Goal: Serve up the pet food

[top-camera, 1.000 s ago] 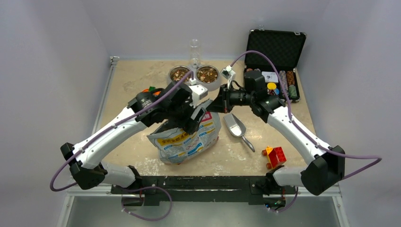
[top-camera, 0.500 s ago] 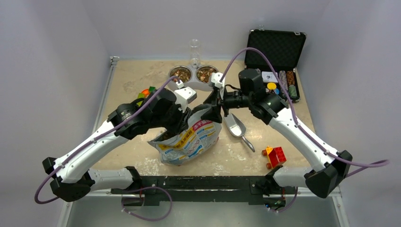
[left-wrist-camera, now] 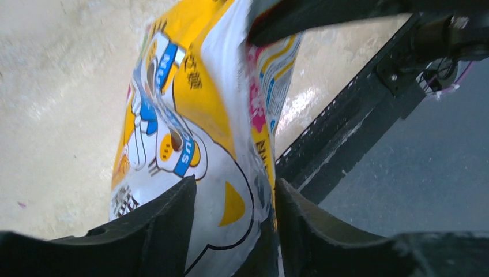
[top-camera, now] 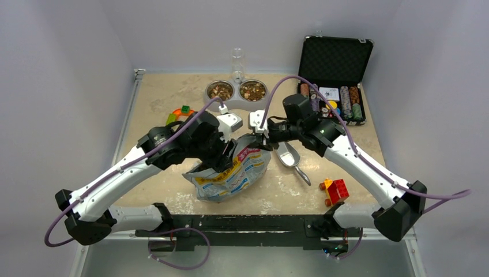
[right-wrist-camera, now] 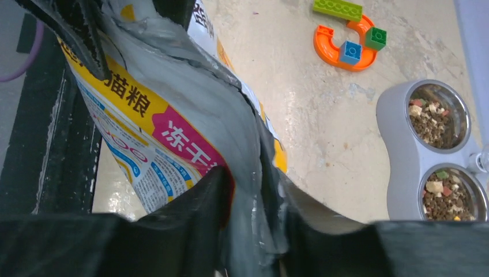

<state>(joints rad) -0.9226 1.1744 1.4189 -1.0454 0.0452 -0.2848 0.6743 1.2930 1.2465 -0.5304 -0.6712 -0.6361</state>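
I see left fingers (left-wrist-camera: 164, 228) half closed, around the bag (left-wrist-camera: 190, 115) | right fingers (right-wrist-camera: 193, 222) half closed on the bag's open rim | pet food (top-camera: 220, 90) sits in twin bowls (top-camera: 237, 99), far side of table (top-camera: 155, 92)

Printed foil bag (top-camera: 230, 173) at centre, metal scoop (top-camera: 286, 153) just right of it, grey twin-bowl feeder (top-camera: 236, 105) behind, clear bottle (top-camera: 237, 60) at its back, open black case (top-camera: 337, 57) holding poker chips (top-camera: 347, 95), toy bricks (top-camera: 337, 190) front right.

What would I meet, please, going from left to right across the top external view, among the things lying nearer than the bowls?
Orange and green toy pieces → pet food bag → metal scoop → red and yellow bricks.
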